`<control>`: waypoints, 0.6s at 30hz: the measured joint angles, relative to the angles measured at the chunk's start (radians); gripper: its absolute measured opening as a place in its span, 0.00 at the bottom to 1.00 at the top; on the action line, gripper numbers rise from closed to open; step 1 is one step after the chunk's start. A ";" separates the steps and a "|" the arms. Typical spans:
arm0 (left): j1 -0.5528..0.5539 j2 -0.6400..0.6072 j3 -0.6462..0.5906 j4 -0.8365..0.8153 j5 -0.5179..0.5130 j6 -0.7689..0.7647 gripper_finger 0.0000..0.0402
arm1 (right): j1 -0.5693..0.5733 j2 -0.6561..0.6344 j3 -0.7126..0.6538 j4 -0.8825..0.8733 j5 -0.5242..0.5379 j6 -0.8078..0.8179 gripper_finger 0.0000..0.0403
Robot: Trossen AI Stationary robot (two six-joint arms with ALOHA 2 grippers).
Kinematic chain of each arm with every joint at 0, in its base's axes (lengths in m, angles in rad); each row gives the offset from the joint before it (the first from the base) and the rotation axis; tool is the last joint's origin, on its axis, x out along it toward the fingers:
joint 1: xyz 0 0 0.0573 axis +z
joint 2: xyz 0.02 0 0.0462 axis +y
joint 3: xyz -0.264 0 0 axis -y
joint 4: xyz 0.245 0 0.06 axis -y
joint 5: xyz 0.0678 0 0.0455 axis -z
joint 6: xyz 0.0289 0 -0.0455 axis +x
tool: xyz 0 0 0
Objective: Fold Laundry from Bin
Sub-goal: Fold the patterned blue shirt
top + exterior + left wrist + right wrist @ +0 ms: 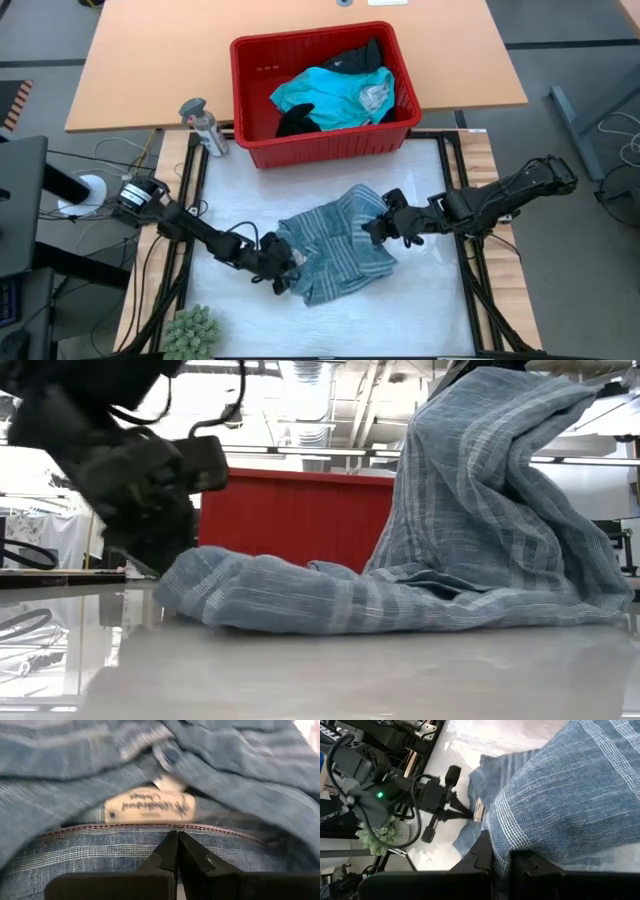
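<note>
The blue-grey striped garment (335, 250) lies bunched on the white mat. Its left end rests on the table (200, 585), and its right part rises into a tall peak (480, 480). My left gripper (283, 272) sits low at the garment's left edge, shut at the collar. My right gripper (378, 232) is shut on the raised cloth at the garment's right side. Beyond the mat stands the red bin (325, 145), holding a turquoise garment (335, 95) and black ones (298, 122). My left gripper has its shut fingertips (176, 840) at the collar band's stitched edge (150, 831), just below the sewn-in label (150, 807). It comes in steeply down from the table's left. The collar lies low by the table. How much cloth is between the fingers cannot be told. My right gripper pinches a fold of the striped cloth (501, 851) between its two fingers, coming from the table's right. The cloth rises to the fingers and drapes over one of them (555, 810). That part is lifted off the table while the garment's lower part stays on the mat.
A small grey bottle (205, 125) stands left of the bin. A green spiky plant (190, 335) sits at the mat's near left corner. A wooden tabletop (150, 60) lies behind the bin. Bare mat (430, 310) shows near and right of the garment.
</note>
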 joint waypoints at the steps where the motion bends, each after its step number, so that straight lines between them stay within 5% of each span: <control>1: 0.016 0.000 0.000 0.001 0.004 0.011 0.00 | 0.000 0.000 0.000 0.000 0.000 0.000 0.11; 18: 0.170 0.031 0.002 0.171 0.086 0.121 0.00 | -0.003 0.000 0.000 0.057 0.000 -0.022 0.11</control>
